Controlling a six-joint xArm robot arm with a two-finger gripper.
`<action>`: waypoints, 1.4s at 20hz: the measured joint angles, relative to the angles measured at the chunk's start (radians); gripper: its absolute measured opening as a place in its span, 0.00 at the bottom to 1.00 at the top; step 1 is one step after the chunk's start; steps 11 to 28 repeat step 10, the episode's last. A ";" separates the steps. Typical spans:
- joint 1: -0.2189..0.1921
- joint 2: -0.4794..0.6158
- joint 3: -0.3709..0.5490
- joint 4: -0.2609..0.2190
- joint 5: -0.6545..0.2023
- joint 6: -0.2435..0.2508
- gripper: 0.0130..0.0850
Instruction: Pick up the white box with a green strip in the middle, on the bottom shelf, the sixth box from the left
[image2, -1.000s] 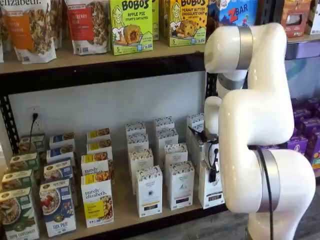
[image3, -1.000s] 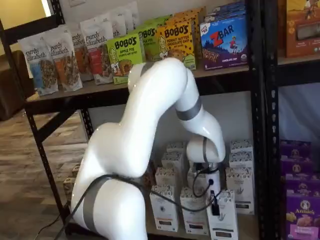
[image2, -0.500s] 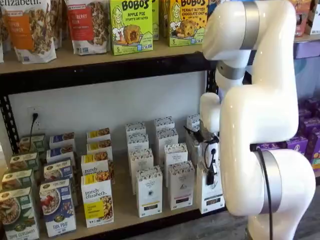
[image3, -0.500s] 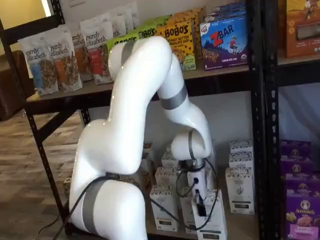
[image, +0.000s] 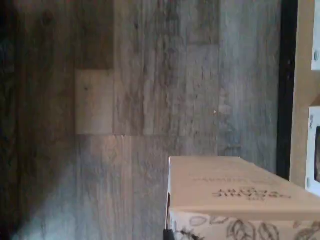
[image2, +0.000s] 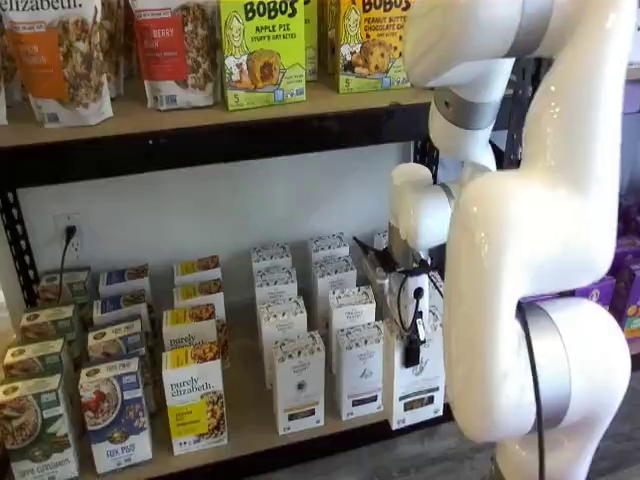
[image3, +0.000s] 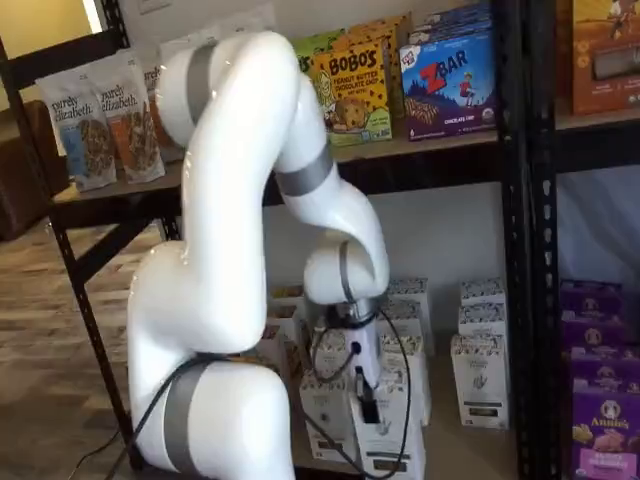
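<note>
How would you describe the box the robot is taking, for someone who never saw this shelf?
Look at the bottom shelf of the black rack, at its group of tall white cartons. The white box is the rightmost front one, under the end effector. Its low label band is olive-green; its neighbours' are black.

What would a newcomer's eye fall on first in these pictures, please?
The big white arm fills the foreground in both shelf views, bent down before the bottom shelf. Below its wrist hangs the white box, by the shelf's front edge; the fingers are not clearly seen. Bright yellow and green Bobo's boxes stand on the shelf above.
</note>
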 joint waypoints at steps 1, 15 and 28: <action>0.011 -0.035 0.026 0.007 0.008 0.004 0.50; 0.111 -0.364 0.190 0.057 0.159 0.054 0.50; 0.111 -0.364 0.190 0.057 0.159 0.054 0.50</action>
